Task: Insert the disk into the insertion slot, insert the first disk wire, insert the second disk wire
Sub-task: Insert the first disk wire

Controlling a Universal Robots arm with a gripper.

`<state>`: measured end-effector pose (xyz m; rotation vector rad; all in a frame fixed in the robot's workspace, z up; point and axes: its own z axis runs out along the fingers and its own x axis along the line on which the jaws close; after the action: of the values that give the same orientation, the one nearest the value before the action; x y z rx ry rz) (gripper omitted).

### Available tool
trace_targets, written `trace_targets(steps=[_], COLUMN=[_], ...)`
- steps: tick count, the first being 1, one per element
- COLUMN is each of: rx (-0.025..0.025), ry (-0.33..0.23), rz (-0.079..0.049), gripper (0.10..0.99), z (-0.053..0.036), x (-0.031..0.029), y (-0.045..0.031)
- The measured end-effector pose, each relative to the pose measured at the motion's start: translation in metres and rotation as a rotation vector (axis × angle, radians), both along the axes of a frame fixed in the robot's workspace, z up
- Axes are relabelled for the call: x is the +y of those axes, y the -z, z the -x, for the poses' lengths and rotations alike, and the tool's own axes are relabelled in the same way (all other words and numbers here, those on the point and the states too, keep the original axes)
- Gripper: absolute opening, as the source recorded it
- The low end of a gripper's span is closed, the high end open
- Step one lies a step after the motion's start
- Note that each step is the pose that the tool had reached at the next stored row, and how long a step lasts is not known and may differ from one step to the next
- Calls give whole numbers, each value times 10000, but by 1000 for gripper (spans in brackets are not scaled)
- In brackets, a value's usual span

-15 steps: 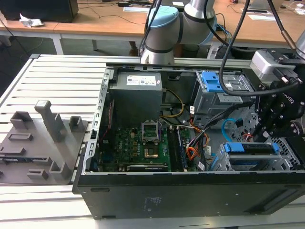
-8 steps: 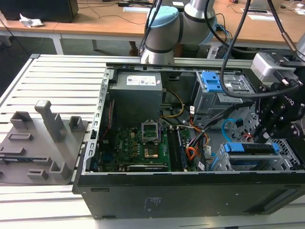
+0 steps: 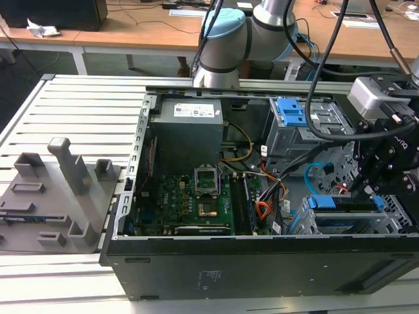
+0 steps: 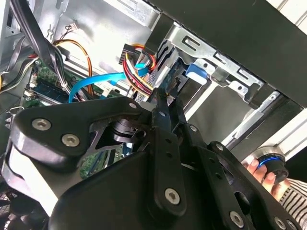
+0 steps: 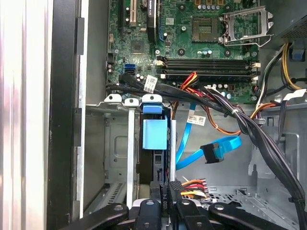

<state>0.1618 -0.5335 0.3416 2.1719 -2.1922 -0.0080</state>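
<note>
I am pinching the plug of the first disk wire in my closed claw, pointing it straight at the disk, which is sitting lengthwise in the insertion slot just ahead.

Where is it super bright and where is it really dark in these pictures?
First wrist view: the ribbed table glares almost white beside the dark case wall. Second wrist view: the gripper is a dark shape against bright sheet metal. Exterior view: the motherboard sits in shade.
</note>
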Motion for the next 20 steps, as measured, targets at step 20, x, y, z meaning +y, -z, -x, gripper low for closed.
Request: trace_targets(steps=[20], rx=[1], ry=[0], rz=[-57], gripper=[188], z=[-53], x=[-34], y=[69])
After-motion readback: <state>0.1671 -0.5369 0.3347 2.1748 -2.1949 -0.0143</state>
